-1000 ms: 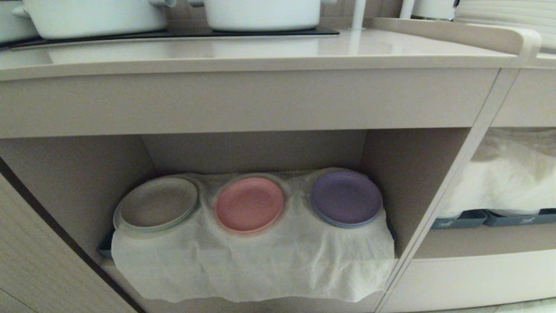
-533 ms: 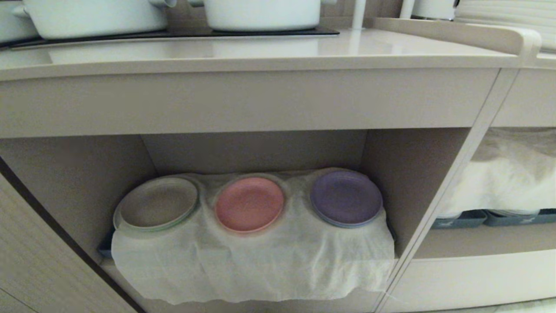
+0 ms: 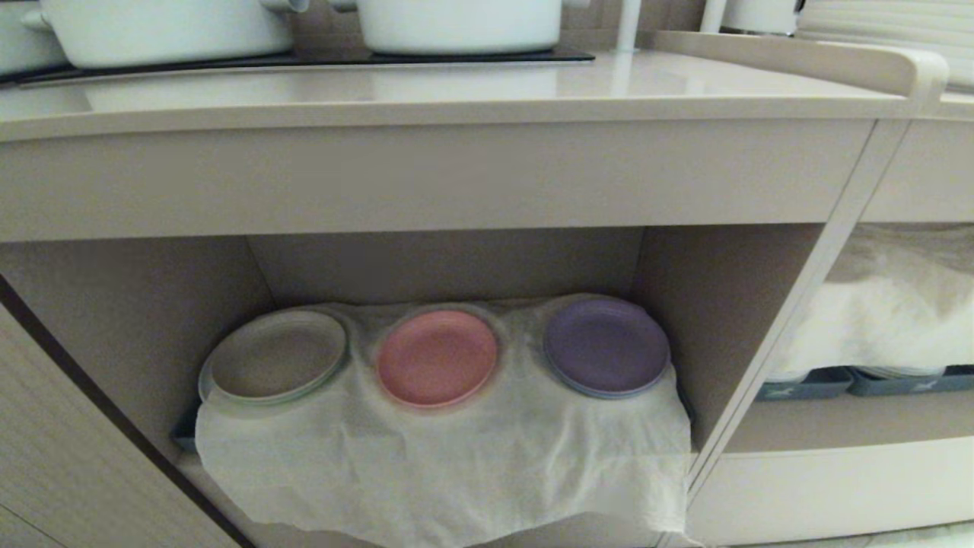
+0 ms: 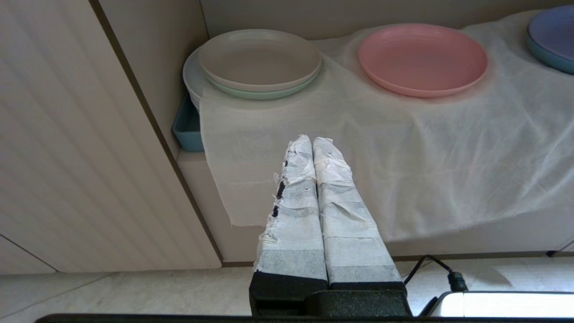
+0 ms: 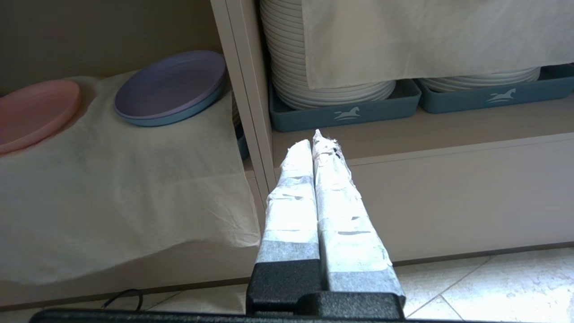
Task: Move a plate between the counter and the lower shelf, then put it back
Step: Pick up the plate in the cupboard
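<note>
Small round pink plastic plate [image 4: 423, 59] seen at 1 o'clock from left gripper [image 4: 312, 140]; nearer than right gripper [image 5: 312, 142]. Both clamped, nothing held.

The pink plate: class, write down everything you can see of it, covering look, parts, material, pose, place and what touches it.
The pink plate is small and round, with a flat centre and a low raised rim, and looks like matte plastic. It is empty and lies flat, right way up, on the white cloth draped over the lower shelf. It sits in the middle of three plates, apart from the beige plate and the purple plate. Only the cloth touches it; neither gripper does.
</note>
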{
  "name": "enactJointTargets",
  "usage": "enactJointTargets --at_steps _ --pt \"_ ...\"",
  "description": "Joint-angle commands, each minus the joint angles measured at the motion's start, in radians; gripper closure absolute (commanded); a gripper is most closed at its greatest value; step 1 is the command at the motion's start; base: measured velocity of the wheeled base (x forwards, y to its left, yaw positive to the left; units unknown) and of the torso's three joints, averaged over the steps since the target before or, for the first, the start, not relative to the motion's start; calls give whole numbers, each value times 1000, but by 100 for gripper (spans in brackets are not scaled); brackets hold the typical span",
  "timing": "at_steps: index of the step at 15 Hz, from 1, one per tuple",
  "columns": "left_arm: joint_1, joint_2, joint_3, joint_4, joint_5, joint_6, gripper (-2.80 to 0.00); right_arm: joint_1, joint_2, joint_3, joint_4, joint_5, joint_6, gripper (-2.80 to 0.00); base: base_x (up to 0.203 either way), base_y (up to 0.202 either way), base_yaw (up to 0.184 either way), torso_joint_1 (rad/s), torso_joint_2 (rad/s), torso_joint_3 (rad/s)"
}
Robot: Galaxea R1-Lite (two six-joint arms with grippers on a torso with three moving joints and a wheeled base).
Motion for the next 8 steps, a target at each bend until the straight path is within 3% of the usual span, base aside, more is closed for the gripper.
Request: enactJointTargets --at_steps 1,8 --pt "0 -2 0 0 0 0 0 0 0 0 -1 -1 0 0 0 0 0 0 0 0" --pt "0 -2 3 -8 0 16 0 0 0 0 -1 -1 0 0 0 0 0 0 0 0"
